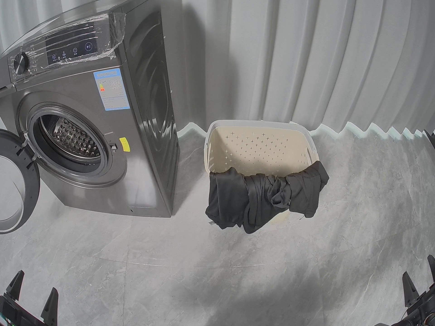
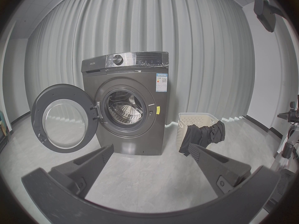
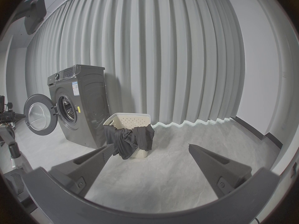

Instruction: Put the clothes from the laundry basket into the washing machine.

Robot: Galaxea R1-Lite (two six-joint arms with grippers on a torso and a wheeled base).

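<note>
In the head view, the left edge cuts the grey front-loading washing machine (image 1: 136,114) and takes the outer part of its round, glass-windowed door (image 1: 13,182), which stands open. The dark grey clothes (image 1: 258,195) drape over the cream perforated plastic laundry basket (image 1: 253,124) and hide most of its near wall. We cannot tell how many garments are bunched there, nor what lies on the basket's floor. The bottom edge cuts off all but the tips of the left pincer (image 1: 36,282) and the right pincer (image 1: 418,266). The print on the machine's blue label (image 1: 111,89) is too small to read.
</note>
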